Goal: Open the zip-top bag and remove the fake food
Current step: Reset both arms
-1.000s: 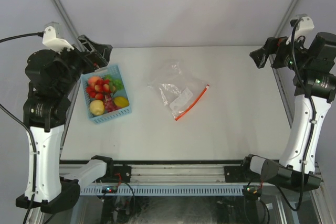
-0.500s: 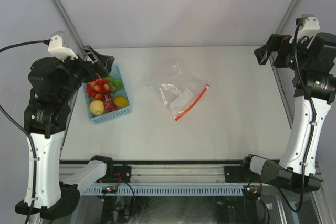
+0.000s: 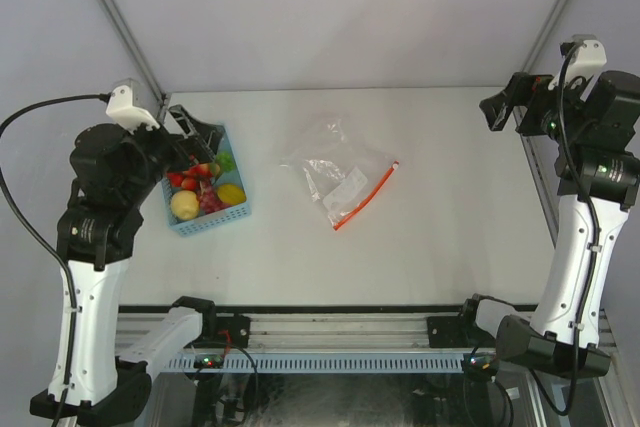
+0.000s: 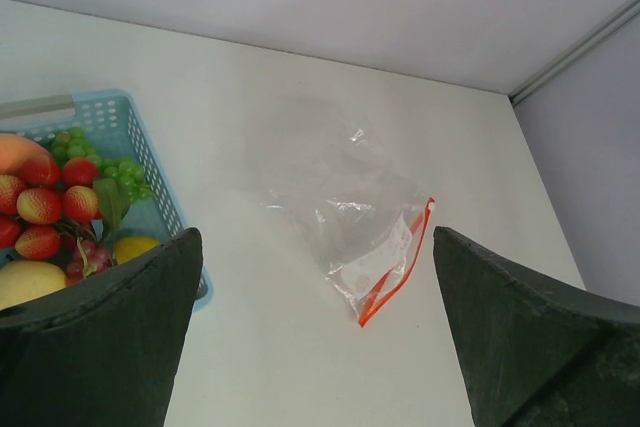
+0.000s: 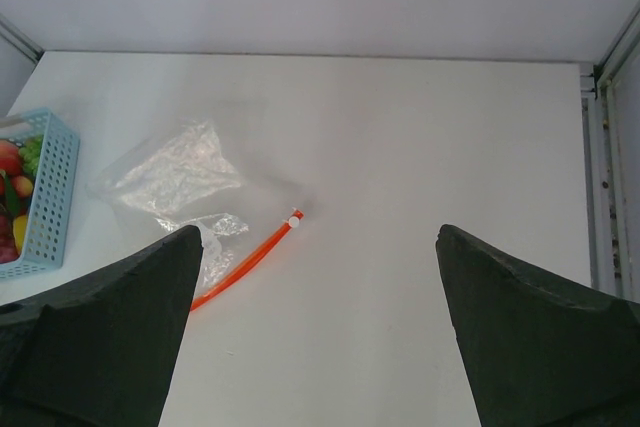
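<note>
The zip-top bag point(image 3: 338, 179) lies flat in the middle of the table, clear and crinkly, with its red-orange zip strip point(image 3: 366, 197) along the right edge. No food shows inside it. It also shows in the left wrist view point(image 4: 345, 202) and the right wrist view point(image 5: 176, 175). The fake food point(image 3: 202, 185), red, yellow and green pieces, sits in a light-blue basket point(image 3: 232, 213) at the left. My left gripper point(image 3: 200, 133) is open, raised over the basket's far edge. My right gripper point(image 3: 500, 107) is open, high at the far right, well away from the bag.
The basket also shows at the left edge of the left wrist view point(image 4: 150, 162) and the right wrist view point(image 5: 50, 197). Grey walls enclose the back and sides. A metal rail runs along the table's right edge point(image 5: 605, 177).
My left arm has lowered its gripper over the basket's far edge. My right gripper has shifted slightly. The bag and basket have not moved.
</note>
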Robot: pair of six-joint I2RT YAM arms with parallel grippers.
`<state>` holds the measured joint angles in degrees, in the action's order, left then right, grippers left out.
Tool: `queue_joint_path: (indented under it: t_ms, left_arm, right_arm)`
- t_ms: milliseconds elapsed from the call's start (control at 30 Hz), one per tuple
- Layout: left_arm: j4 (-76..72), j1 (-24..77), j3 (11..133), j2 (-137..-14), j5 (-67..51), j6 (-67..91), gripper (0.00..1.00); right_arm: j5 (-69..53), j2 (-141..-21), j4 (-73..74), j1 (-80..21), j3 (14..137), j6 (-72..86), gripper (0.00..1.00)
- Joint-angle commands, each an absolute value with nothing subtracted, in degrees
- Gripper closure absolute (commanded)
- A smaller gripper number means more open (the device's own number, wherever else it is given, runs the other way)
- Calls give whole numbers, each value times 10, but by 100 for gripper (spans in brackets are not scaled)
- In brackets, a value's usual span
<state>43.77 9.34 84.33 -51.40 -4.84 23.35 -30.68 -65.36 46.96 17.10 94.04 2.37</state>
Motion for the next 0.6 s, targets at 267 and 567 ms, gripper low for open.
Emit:
queue_joint_path:
  t_ms: [267, 567]
  left_arm:
    - [403, 89, 820, -485, -47, 243, 0]
    - [407, 89, 826, -485, -50, 241, 0]
  right_arm:
    - [-323, -657, 446, 167, 955, 38, 0]
    - [-326, -650, 444, 166, 947, 33, 0]
